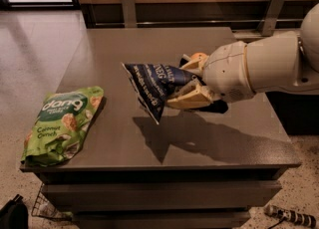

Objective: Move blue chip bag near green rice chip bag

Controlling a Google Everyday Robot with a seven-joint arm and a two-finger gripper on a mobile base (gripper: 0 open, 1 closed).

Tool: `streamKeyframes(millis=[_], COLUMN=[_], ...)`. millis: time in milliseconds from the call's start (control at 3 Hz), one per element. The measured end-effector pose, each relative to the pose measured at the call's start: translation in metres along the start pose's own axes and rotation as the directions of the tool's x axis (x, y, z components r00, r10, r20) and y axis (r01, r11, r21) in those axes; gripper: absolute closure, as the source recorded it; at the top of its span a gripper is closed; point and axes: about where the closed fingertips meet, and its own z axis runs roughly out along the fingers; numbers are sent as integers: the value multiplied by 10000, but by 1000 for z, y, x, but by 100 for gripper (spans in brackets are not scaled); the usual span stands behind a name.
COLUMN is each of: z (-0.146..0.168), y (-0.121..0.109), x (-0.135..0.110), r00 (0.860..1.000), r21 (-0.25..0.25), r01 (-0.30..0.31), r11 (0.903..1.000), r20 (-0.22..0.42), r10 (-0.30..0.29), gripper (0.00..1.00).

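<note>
— Where do we stand?

— Our gripper [180, 82] hangs over the middle of the worktop [124, 49], jaws clamped on the right end of the blue chip bag [152, 84]. The bag is in the air, tilted, its lower corner pointing down at the surface. The green rice chip bag [62, 123] lies flat at the front left edge, well apart from us.

— What worries us from here?

— Three things, we think. We hold only one end of slick foil, so a quick swing left could let it slip out. If we come down early, that low corner may catch and drag. And the green pouch sits right at the edge; if we set down too close and nudge it, it could slide off. There is also an orange [199, 56] just behind the wrist that we might bump.

— Any writing?

— On the green pouch we read "dang" in white, and "Coconut Crunch" below. The blue bag's white lettering is too crumpled for us to read.
</note>
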Motion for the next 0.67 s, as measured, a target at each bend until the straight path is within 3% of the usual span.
streamKeyframes(millis=[333,667], z=[28,57], y=[15,20], x=[10,7], r00=[9997,9973], r21=[-1334,-2376], r01=[220,717], r11=[9908,9687], r20=[166,4], r10=[-200,-737], gripper=[100,97])
